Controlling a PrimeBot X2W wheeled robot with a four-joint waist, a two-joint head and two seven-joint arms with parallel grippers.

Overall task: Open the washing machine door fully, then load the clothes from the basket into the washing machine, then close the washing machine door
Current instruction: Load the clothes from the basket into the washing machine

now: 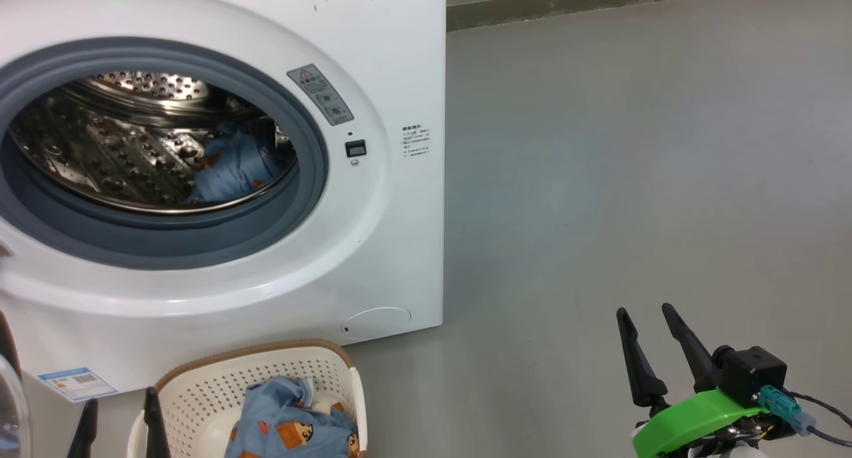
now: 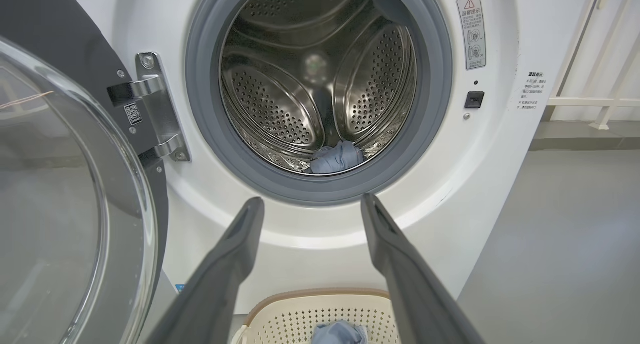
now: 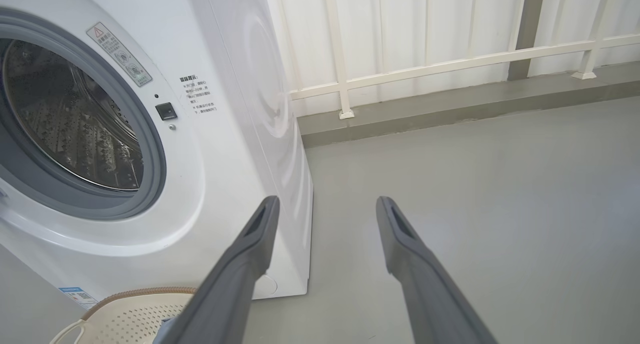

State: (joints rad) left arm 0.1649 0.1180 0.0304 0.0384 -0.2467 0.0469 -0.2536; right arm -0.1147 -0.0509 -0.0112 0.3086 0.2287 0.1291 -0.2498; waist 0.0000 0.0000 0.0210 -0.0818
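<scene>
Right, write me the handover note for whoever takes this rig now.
Left gripper: jaws open, empty, pointed at the washing machine opening.
Right gripper: jaws open, empty, off to the machine's right over the floor.
Washing machine door: open, swung aside on its hinge.
Clothes: some in the basket in front of the machine; one garment in the drum.
Done: door opened, one garment loaded.
Left: load the rest, close the door.
</scene>
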